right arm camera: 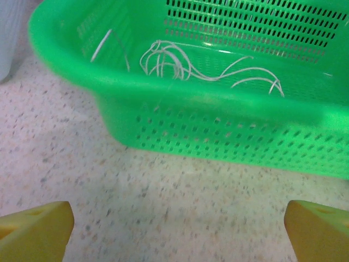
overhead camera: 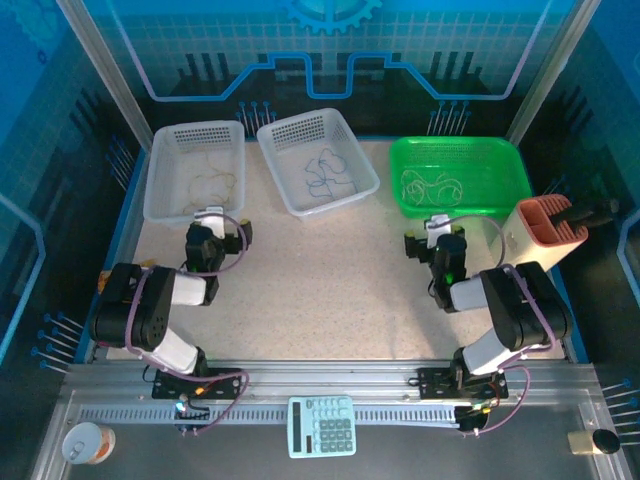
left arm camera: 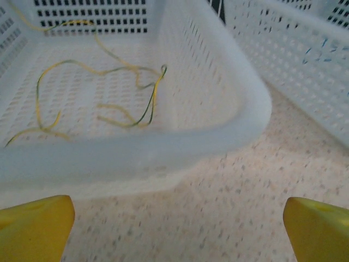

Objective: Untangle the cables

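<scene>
The cables are thin, and a pinch could miss them or drag a whole snagged bunch up. Each lies curly and loosely looped: yellow cable (left arm camera: 155, 90) in the left basket (left arm camera: 163, 144), blue-grey cable (overhead camera: 322, 172) in the middle basket (overhead camera: 272, 160), whitish cable (right arm camera: 163, 63) in the green basket (right arm camera: 218, 131). The left gripper (left arm camera: 177, 229) and right gripper (right arm camera: 177, 229) hover just short of the baskets — jaws wide apart, empty.

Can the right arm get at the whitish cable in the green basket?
Likely yes. The right gripper, jaws wide open and empty, sits just short of the green basket; the whitish cable lies loose inside. Only the near wall intervenes, so it must go over.
</scene>
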You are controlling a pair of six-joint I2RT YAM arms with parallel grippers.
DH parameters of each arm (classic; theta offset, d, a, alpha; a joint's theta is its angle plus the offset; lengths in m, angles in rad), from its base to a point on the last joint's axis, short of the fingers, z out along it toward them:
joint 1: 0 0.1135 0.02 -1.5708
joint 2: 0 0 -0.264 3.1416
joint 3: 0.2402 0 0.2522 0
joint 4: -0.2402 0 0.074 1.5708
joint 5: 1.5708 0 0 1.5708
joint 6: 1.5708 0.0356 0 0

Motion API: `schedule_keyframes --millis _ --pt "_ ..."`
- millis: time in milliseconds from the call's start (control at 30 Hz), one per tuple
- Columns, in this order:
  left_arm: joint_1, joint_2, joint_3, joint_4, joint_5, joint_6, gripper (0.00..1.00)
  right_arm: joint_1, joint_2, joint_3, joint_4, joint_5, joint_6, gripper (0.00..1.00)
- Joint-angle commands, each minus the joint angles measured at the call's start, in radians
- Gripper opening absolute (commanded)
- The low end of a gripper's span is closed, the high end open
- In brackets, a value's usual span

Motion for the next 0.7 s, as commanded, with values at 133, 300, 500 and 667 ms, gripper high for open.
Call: schedule_keyframes --millis 133,300,500,667 --pt "0.030 0.000 0.023 -0.046 0.092 -0.014 0.99 -0.042 -0.018 0.055 -0.032 -0.077 0.035 1.00" --pt "0.030 0.000 0.022 -0.045 0.089 -0.013 0.99 -0.037 -0.019 0.058 -0.040 -0.079 0.033 1.00" --pt "0.016 0.000 0.017 -0.033 0.039 -0.008 0.99 -0.045 -0.018 0.062 -0.049 -0.096 0.038 1.00" --pt "0.018 0.000 0.016 -0.036 0.021 -0.015 0.99 -0.046 -0.019 0.059 -0.042 -0.099 0.036 1.00"
